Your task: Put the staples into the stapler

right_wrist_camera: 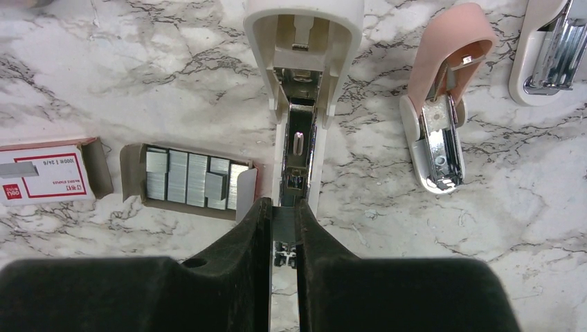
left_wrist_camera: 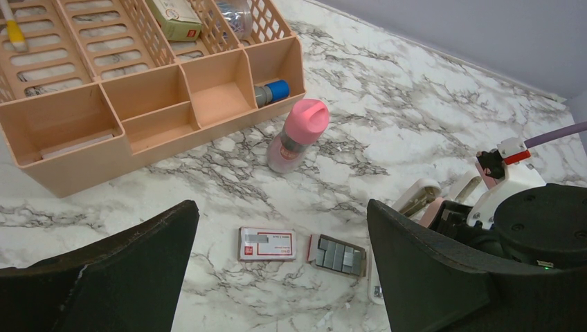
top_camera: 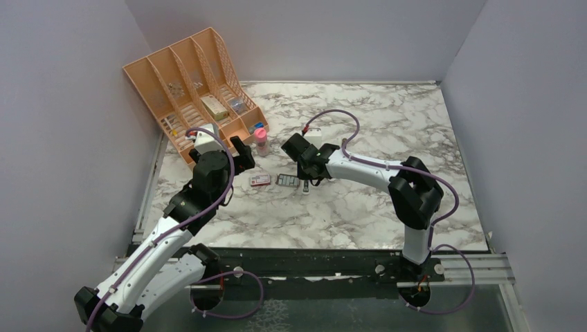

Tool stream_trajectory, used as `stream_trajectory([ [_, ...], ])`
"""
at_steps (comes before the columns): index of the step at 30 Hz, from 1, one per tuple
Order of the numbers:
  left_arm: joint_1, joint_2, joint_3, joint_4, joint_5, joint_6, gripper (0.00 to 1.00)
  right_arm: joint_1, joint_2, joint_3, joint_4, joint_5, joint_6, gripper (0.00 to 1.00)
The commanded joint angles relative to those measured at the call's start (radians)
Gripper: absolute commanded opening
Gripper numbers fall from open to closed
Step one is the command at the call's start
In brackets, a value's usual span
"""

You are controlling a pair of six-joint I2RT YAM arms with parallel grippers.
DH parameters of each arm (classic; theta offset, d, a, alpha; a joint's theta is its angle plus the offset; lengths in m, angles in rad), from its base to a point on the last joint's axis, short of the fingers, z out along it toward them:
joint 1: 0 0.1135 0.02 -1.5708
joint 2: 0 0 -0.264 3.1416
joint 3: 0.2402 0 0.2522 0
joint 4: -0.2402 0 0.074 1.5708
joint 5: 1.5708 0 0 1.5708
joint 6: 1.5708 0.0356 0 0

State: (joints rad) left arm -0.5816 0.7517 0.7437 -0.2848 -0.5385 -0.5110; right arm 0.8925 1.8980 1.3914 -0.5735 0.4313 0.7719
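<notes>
The white stapler (right_wrist_camera: 302, 83) lies opened flat on the marble, its metal channel bared. My right gripper (right_wrist_camera: 284, 214) is shut on a grey strip of staples (right_wrist_camera: 284, 223), held just over the near end of that channel. Left of the stapler sits the small tray of staples (right_wrist_camera: 187, 180) with several strips in it, and beyond it the red-and-white sleeve (right_wrist_camera: 45, 173). My left gripper (left_wrist_camera: 280, 207) hangs open above the table, off to the left of the sleeve (left_wrist_camera: 267, 244) and the tray (left_wrist_camera: 338, 254), touching nothing. From above, the right gripper (top_camera: 308, 176) is low beside the tray (top_camera: 288, 181).
A pink stapler (right_wrist_camera: 443, 104) and another white stapler (right_wrist_camera: 554, 48) lie open to the right. A pink-capped bottle (left_wrist_camera: 297, 136) stands in front of the peach desk organiser (left_wrist_camera: 138, 90) at the back left. Grey walls enclose the table.
</notes>
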Motion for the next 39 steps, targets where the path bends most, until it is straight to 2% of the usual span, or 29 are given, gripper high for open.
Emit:
stream_trajectory([
  [1, 0.006, -0.006, -0.011, 0.016, 0.014, 0.009, 0.92, -0.005, -0.009, 0.004, -0.011, 0.005, 0.030, 0.17],
  [39, 0.005, -0.005, -0.012, 0.016, 0.015, 0.009, 0.92, -0.004, 0.029, -0.009, -0.038, -0.015, 0.052, 0.17],
])
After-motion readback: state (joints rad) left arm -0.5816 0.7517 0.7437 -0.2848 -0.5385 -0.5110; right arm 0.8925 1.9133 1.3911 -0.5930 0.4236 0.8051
